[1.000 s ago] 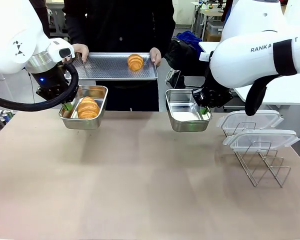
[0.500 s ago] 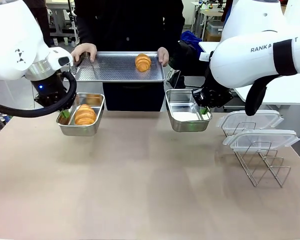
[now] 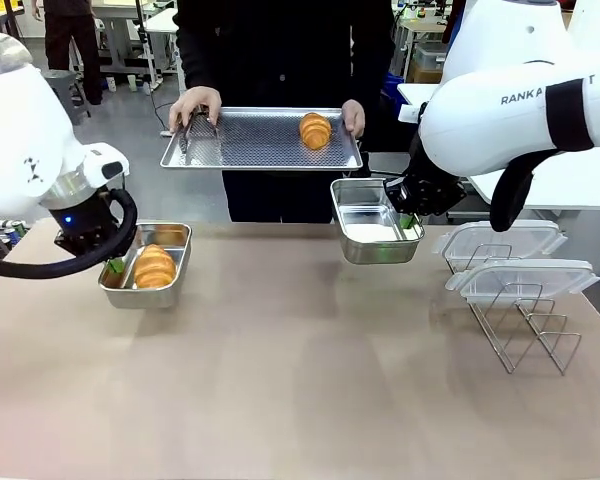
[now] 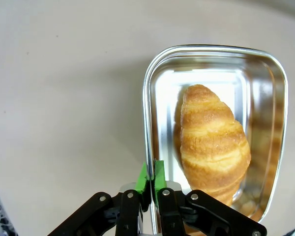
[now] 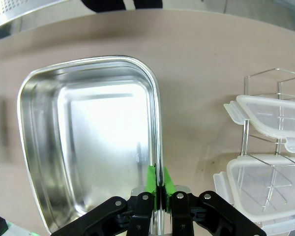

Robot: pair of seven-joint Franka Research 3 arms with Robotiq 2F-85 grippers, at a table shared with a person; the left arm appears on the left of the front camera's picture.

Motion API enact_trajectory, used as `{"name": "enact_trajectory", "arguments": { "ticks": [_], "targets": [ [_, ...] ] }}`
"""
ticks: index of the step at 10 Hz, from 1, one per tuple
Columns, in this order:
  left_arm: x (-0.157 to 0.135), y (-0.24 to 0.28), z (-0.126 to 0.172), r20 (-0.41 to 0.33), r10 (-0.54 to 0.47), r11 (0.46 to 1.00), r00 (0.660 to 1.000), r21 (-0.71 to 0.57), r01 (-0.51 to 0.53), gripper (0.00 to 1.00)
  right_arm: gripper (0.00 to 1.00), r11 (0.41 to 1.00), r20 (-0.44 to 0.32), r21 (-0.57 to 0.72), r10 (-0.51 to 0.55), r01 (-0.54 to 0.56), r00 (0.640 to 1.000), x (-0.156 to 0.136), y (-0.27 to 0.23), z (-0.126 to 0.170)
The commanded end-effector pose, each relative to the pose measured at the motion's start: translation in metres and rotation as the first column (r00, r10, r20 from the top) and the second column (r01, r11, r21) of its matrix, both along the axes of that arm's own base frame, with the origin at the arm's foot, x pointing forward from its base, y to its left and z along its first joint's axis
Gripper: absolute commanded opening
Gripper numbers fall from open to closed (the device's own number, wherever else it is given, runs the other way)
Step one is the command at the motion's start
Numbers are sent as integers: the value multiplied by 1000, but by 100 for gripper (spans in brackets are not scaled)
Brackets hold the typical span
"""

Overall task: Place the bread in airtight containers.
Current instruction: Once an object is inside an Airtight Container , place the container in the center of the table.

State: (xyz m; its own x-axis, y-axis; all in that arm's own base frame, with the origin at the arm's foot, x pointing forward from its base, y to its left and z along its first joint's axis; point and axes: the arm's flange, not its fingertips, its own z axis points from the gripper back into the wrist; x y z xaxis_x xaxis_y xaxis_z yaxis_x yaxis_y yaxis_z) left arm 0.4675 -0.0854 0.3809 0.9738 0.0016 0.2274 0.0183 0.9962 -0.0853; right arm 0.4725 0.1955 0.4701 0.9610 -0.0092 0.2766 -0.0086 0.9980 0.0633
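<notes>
While person (image 3: 280, 60) holds tray (image 3: 250, 140) up, state:
left gripper (image 4: 151, 178): clamped on left pan (image 3: 140, 298) rim, below-left of tray, croissant (image 3: 154, 267) inside
right gripper (image 5: 160, 183): clamped on empty right pan (image 3: 380, 252) rim, below tray's right end
second croissant (image 3: 315, 130): on tray's right part

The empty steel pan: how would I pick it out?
Find the brown table, then look at its far edge, right of the middle. There the right claw pinches the rim of a steel pan. Unlike the left pan with its croissant, it is empty.
</notes>
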Motion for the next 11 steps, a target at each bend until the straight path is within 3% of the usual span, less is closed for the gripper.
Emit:
{"name": "enact_trajectory", "arguments": {
  "ticks": [1,11],
  "targets": [
    [-10,1,-7,61,-14,1000,998,-14,15,5,0,1000,5,4,-3,3,1000,0,-1,3],
    [-12,-6,-52,-41,-51,999,998,-19,51,5,0,1000,5,4,-3,3,1000,0,-1,3]
  ]
}}
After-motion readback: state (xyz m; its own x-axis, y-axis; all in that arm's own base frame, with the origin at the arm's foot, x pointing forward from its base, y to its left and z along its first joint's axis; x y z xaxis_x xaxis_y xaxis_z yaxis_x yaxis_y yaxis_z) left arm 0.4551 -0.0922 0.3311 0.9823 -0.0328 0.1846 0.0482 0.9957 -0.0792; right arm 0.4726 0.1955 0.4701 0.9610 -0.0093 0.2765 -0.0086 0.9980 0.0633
